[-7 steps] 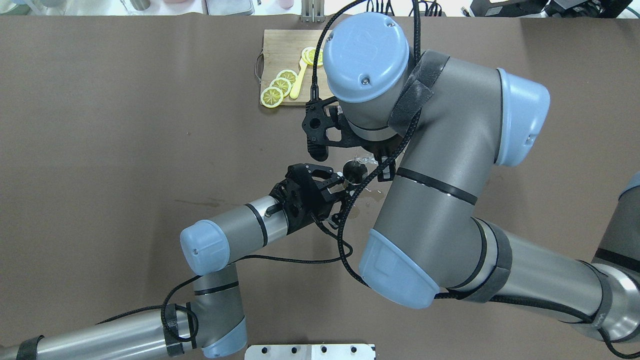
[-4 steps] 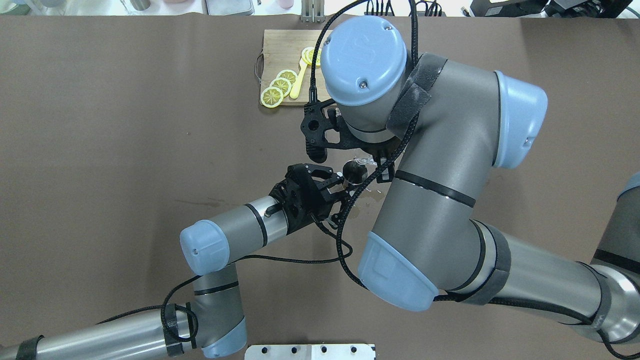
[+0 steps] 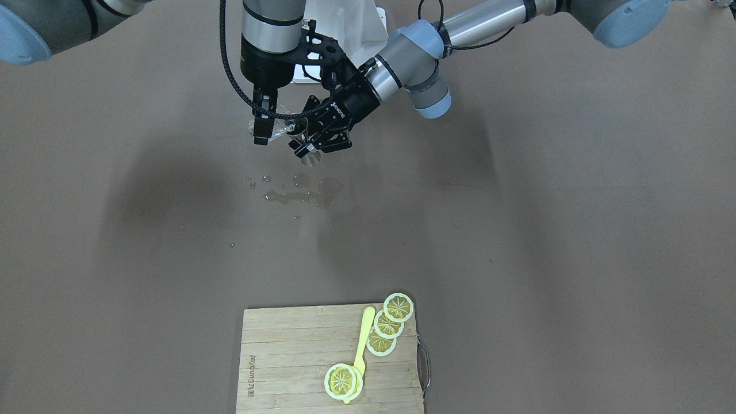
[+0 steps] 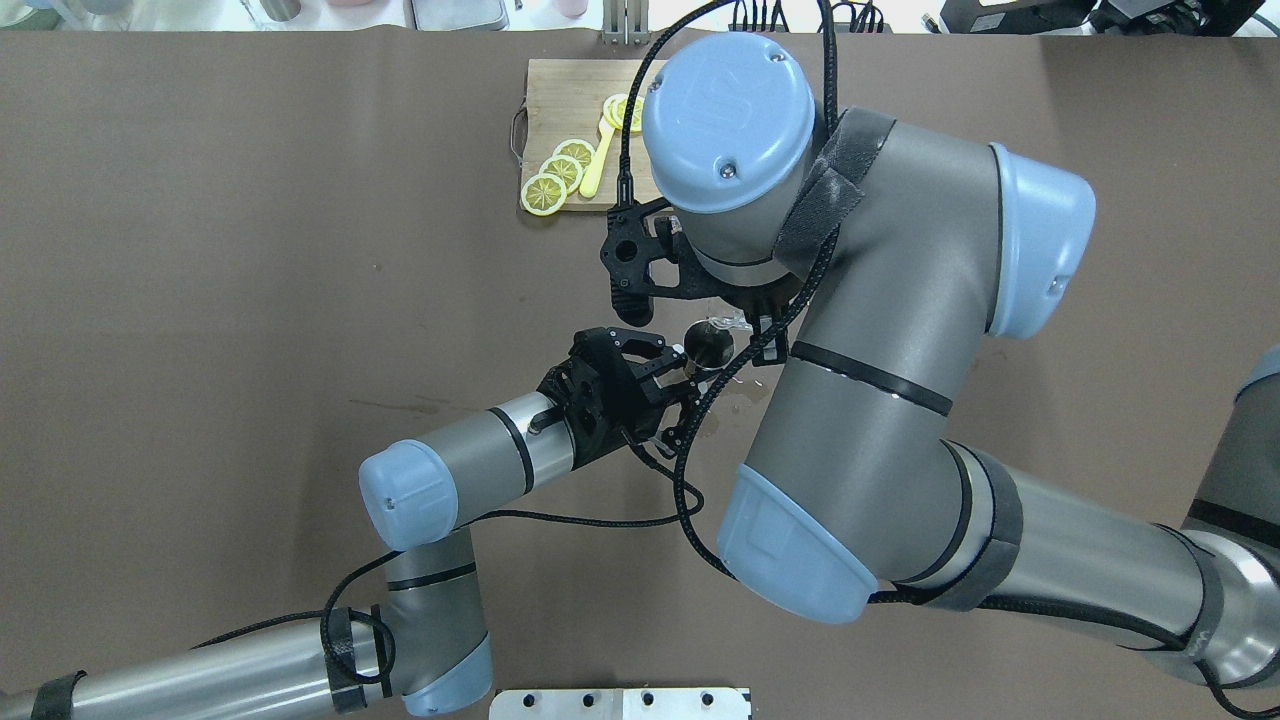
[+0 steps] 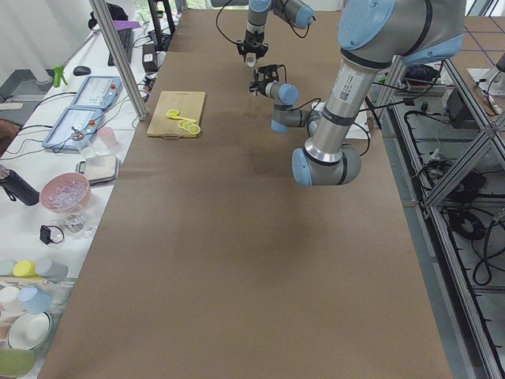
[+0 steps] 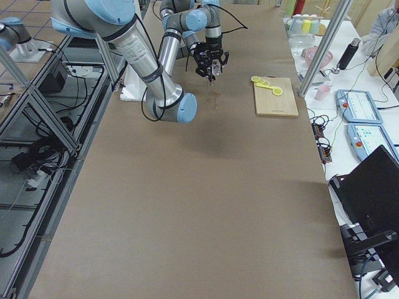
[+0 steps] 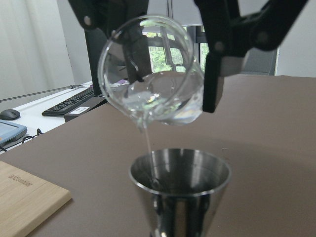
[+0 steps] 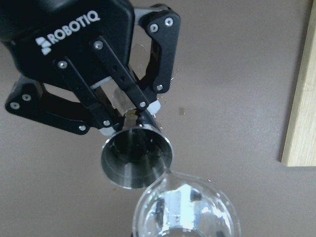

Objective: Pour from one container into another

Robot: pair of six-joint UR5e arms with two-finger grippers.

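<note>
Front view: the right gripper [image 3: 265, 125] is clamped on the glass cup [image 3: 282, 130], aloft at the robot's side, with a puddle [image 3: 307, 194] just beyond. Left wrist view: the cup is tipped, mouth facing down-left, and a thin stream [image 7: 147, 140] drops into the upright jigger [image 7: 180, 183]. Right wrist view: the left gripper [image 8: 129, 116] pinches the jigger's waist, long axis vertical. I'd judge the glass light, slick and fragile, best gripped across its wall.

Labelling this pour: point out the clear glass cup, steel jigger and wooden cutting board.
small clear glass cup [image 7: 158, 84], left wrist view, tilted wall.
silvery steel jigger [image 7: 181, 200], left wrist view, cone wall.
wooden cutting board [image 3: 287, 356], front-facing view, bare planks.
</note>
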